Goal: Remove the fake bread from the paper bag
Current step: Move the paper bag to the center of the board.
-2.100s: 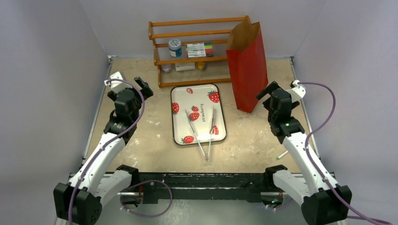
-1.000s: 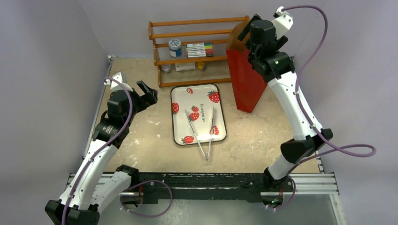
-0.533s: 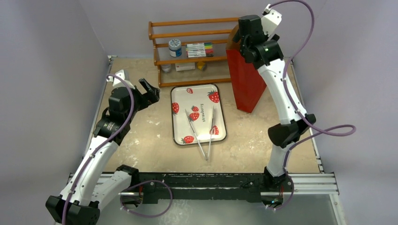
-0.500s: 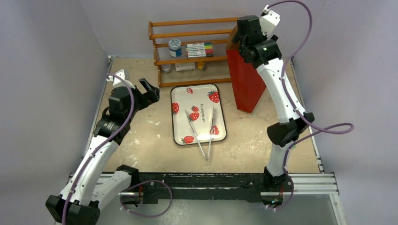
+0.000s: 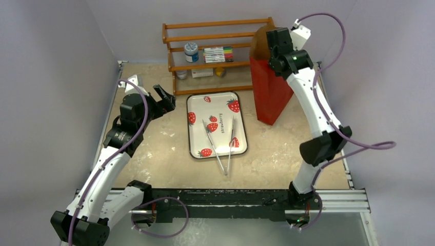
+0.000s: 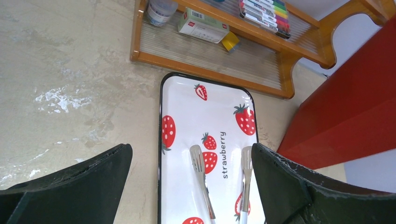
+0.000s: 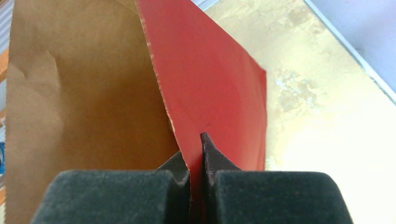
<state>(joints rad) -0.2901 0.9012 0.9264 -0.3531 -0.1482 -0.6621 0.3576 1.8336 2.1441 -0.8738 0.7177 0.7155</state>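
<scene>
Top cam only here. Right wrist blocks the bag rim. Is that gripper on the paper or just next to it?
Observer: On it. Right gripper is shut on the bag wall at the rim, one finger on the brown inside, one on the red outside.
Operator: Any bread visible inside?
Observer: No. The right wrist view shows only bare brown paper inside the bag; the bottom is out of view.
Operator: Left holding anything?
Observer: No. Left gripper is open and empty, looking down at the tray and tongs.

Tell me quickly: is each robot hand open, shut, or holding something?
Left gripper: open, holding nothing.
Right gripper: shut on the top edge of the paper bag.
</scene>
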